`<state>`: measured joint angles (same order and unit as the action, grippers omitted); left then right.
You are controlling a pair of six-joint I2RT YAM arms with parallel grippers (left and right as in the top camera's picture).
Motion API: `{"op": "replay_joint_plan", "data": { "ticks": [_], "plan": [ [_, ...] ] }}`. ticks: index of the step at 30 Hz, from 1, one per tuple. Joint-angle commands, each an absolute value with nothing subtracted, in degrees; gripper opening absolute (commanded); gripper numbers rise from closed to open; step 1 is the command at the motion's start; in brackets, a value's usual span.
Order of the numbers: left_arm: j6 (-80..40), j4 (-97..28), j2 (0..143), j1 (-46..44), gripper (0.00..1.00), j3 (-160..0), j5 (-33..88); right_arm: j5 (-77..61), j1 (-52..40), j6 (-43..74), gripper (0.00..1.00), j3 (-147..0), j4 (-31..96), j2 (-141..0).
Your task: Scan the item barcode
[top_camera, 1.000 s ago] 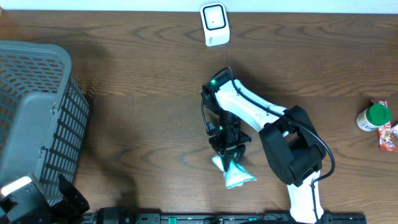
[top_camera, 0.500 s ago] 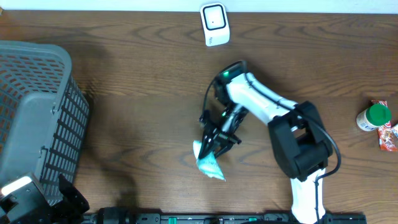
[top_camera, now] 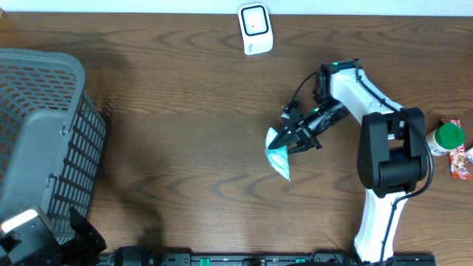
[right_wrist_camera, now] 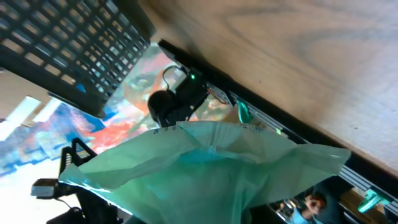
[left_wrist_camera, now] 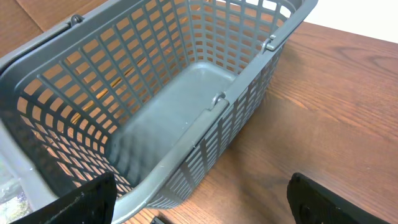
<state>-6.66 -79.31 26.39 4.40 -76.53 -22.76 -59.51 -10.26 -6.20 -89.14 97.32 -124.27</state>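
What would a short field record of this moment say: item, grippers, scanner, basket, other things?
item: teal plastic packet, pinched at its top end
right gripper: shut on the packet
left gripper: open, holding nothing, facing the basket
scanner: white, well apart from the packet
basket: grey, on the left, nothing visible inside
others: green-capped bottle and red packet at far right

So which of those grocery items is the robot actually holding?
The pale green packet, pinched in the right gripper mid-table. The green-capped jar and the red packets sit free at the right edge.
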Motion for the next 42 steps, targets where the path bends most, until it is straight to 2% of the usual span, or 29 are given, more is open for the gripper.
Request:
{"op": "replay_joint_plan", "data": {
  "ticks": [1, 25, 42],
  "plan": [
    [-6.76, -79.31, 26.00, 4.60, 0.88, -76.71, -22.92, -60.31, -9.63, -8.69, 0.01, -89.80, 97.51, -124.95],
    [-6.76, -79.31, 26.00, 4.60, 0.88, -76.71, -22.92, -62.39, -2.22, -4.67, 0.01, -89.80, 97.51, -124.97],
    [-6.76, -79.31, 26.00, 4.60, 0.88, -76.71, -22.92, -57.12, 3.20, -2.59, 0.01, -89.82, 97.54, -124.97]
  ]
}}
